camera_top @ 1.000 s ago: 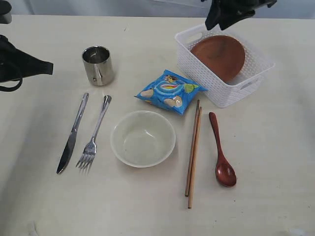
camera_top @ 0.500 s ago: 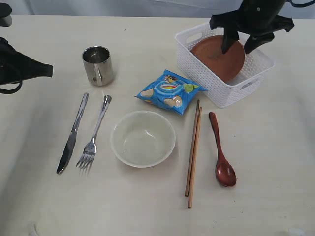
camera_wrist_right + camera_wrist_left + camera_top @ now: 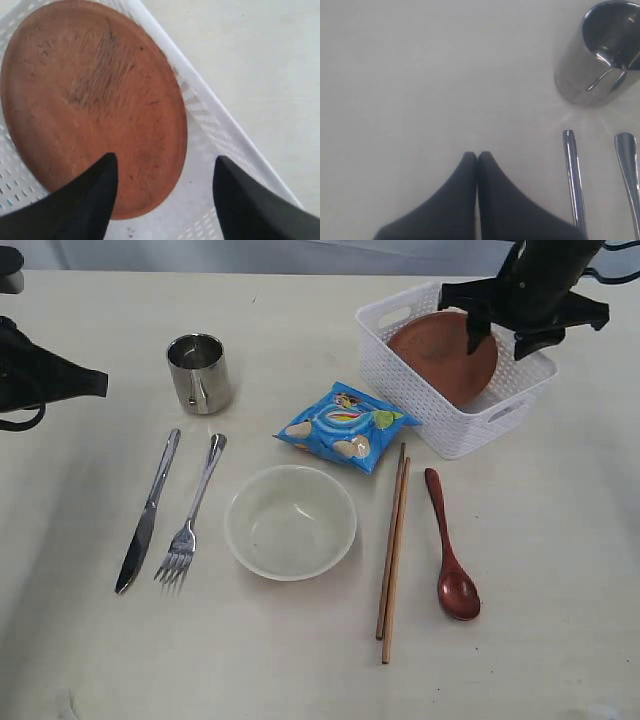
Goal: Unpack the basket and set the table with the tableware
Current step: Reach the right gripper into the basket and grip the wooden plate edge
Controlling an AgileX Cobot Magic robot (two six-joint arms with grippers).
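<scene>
1. Fingers first: right fingers [image 3: 92, 200] stand wide apart, gripping nothing, set over the open top of the basket [image 3: 455, 430].
2. One right fingertip overlaps the rim of the plate [image 3: 90, 100]. The other is over bare basket floor just inside the long wall. Cannot tell whether either one touches.
3. Plate is brown, round and wood-grained. It sits inside the basket, fills most of it, and looks tilted against one side.
4. Basket is white and perforated, with cut-out handles. It sits on the table [image 3: 300, 670], up and right of the bowl [image 3: 290, 522] in the exterior view, well apart from it.
5. Left fingers [image 3: 465, 200] are pressed together with nothing between them. They hover over bare table far up-left of the bowl, at the exterior view's edge.
6. Cup [image 3: 200, 373] is shiny steel and upright, up-left of the bowl.
7. Knife [image 3: 148, 515] and fork [image 3: 192, 515] lie side by side left of the bowl, not touching. Fork is the one nearer the bowl. Both handles point toward the cup.
8. Snack bag [image 3: 345, 425] is blue and lies flat just up-right of the bowl, between bowl and basket, close to the basket's corner.
9. Chopsticks [image 3: 393, 550] are paired together and lie lengthwise just beside the bowl on its right. Their far ends are near the snack bag.
10. Spoon [image 3: 450, 550] is red-brown, right of the bowl and beyond the chopsticks. Its handle points toward the basket, scoop end away from it.
11. Bowl is cream and upright, mid-table.
</scene>
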